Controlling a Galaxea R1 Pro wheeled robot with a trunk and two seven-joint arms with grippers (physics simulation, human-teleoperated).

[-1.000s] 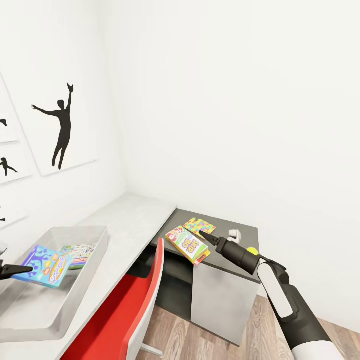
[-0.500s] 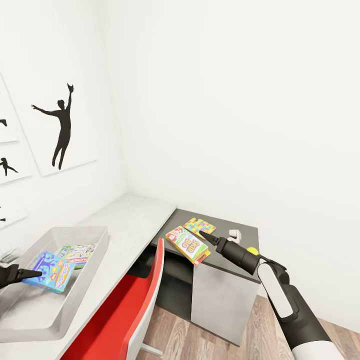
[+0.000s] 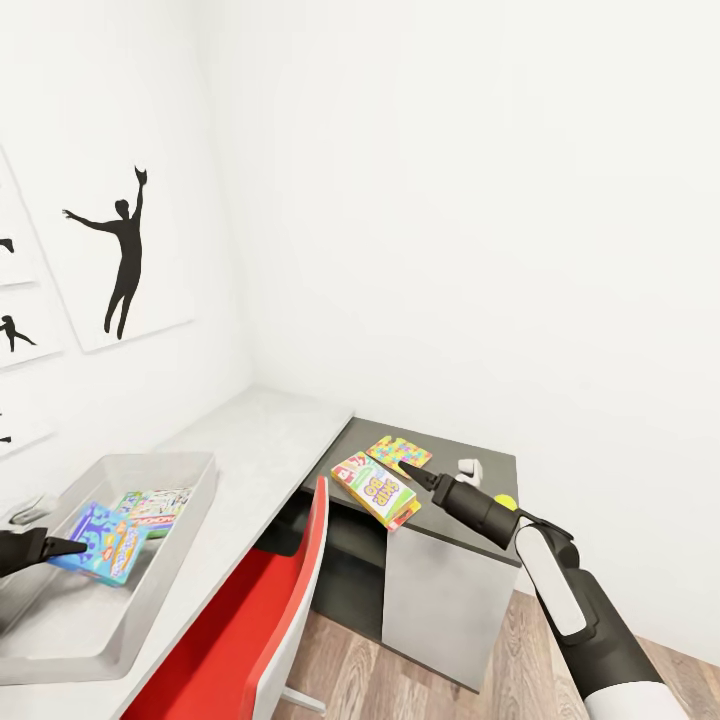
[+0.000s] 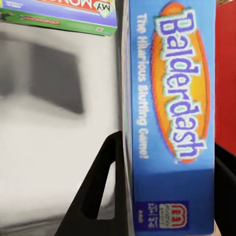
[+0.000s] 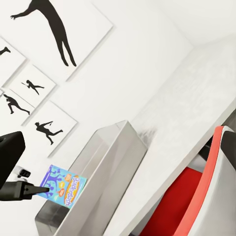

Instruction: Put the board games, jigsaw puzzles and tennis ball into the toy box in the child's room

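In the head view my left gripper (image 3: 62, 546) is shut on the blue board game (image 3: 105, 540) and holds it tilted inside the toy box (image 3: 196, 478). The left wrist view has the blue box (image 4: 172, 123) between the black fingers (image 4: 98, 191), over the tray floor. A multicolour board game (image 3: 160, 505) lies in the toy box. The SKIP-BO board game (image 3: 375, 490) overhangs the dark cabinet's front edge, with my right gripper (image 3: 408, 470) in the air, away from it; its jaws are unclear. A jigsaw puzzle (image 3: 400, 451) and the tennis ball (image 3: 505, 503) lie on the cabinet top.
A red chair (image 3: 290, 600) stands tucked against the pale grey table (image 3: 265, 440), between my arms. A small white object (image 3: 468, 468) sits near the ball. Silhouette posters (image 3: 125, 250) hang on the left wall. Wood floor shows below the cabinet.
My left gripper has lowered the blue board game a little deeper into the toy box. The right arm and the SKIP-BO box have not moved.
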